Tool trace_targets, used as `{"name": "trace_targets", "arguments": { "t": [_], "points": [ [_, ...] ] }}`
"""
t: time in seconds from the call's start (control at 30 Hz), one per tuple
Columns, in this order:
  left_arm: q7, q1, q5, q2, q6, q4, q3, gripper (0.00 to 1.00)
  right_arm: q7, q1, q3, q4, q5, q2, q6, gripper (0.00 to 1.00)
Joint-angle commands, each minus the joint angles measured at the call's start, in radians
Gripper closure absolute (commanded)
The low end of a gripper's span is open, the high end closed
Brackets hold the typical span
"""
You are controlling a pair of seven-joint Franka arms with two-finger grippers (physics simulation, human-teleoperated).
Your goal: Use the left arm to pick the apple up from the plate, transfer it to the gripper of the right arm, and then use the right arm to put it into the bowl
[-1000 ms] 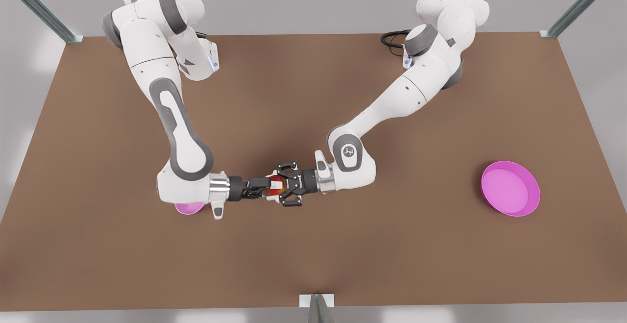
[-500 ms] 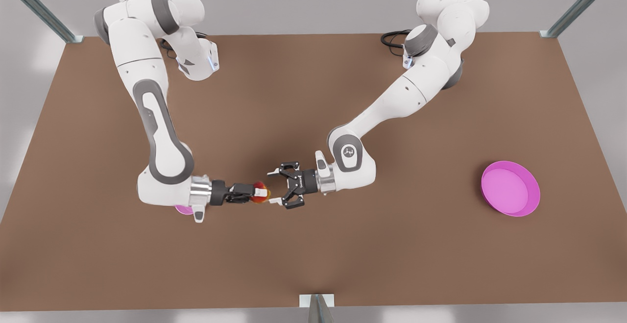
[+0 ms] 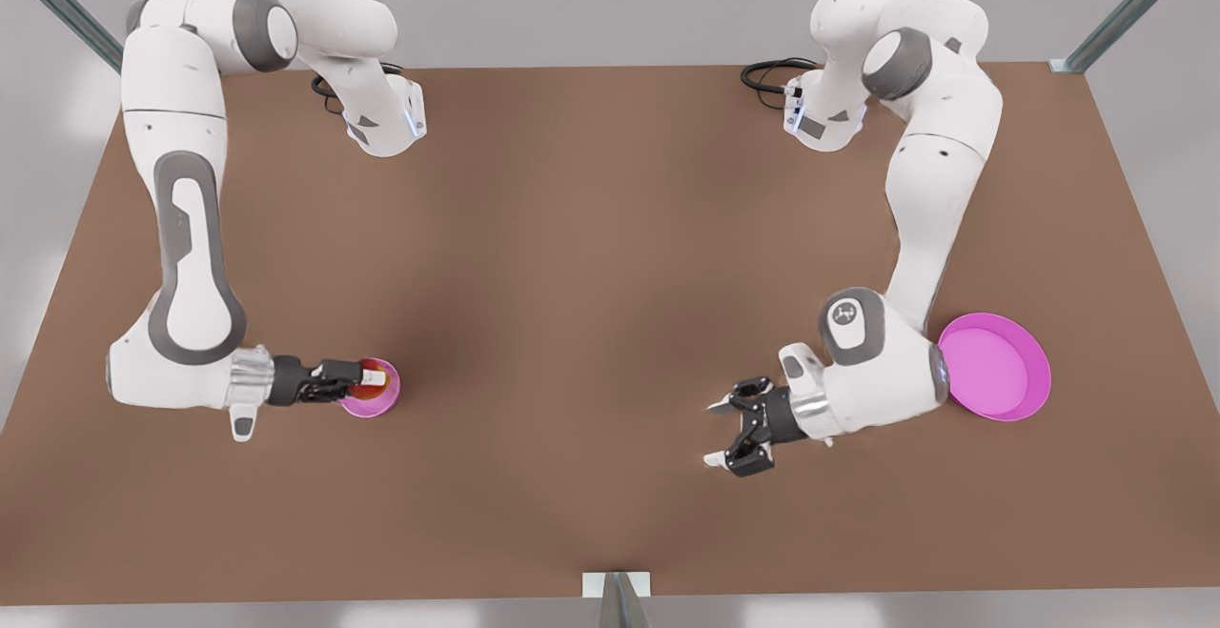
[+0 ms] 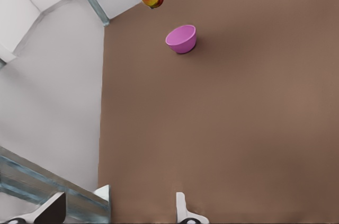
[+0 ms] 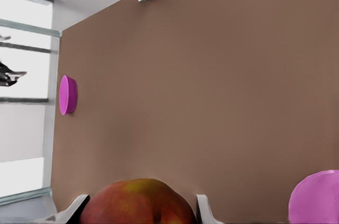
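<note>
Over the bowl (image 3: 374,397) at the front view's left, we see the right gripper (image 3: 367,377) pinching the apple (image 3: 365,380) between its fingers, well above the rim; the right wrist view shows the apple (image 5: 139,203) seated snugly between both pads. We judge it a light, firm, smooth-skinned fruit — round enough to roll out of a loose pinch, so hold it across its widest middle. The left gripper (image 3: 736,435) hangs with fingers spread and empty, near the plate (image 3: 996,366) at the front view's right. Half a second ago both grippers were close together mid-table at the handover; since then the arms have swung well apart — the apple carried to the bowl, not yet released
</note>
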Motion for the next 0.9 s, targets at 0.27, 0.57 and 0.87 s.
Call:
{"name": "trace_targets", "arguments": {
  "t": [0.27,0.57,0.87],
  "points": [
    [-1.747,-0.236,0.297,-0.678,-0.530,-0.375,0.625,0.00,-0.054,0.022,-0.002,0.002,-0.259,0.028,0.102,0.48],
    [-1.749,-0.232,0.295,-0.658,-0.574,-0.330,0.623,0.00,-0.056,0.016,-0.006,-0.001,-0.340,0.105,0.186,0.00],
    [-1.819,-0.238,0.295,-0.658,-0.573,-0.327,0.620,0.00,0.453,0.025,0.108,0.303,-0.734,-0.161,-0.169,0.00]
  ]
}}
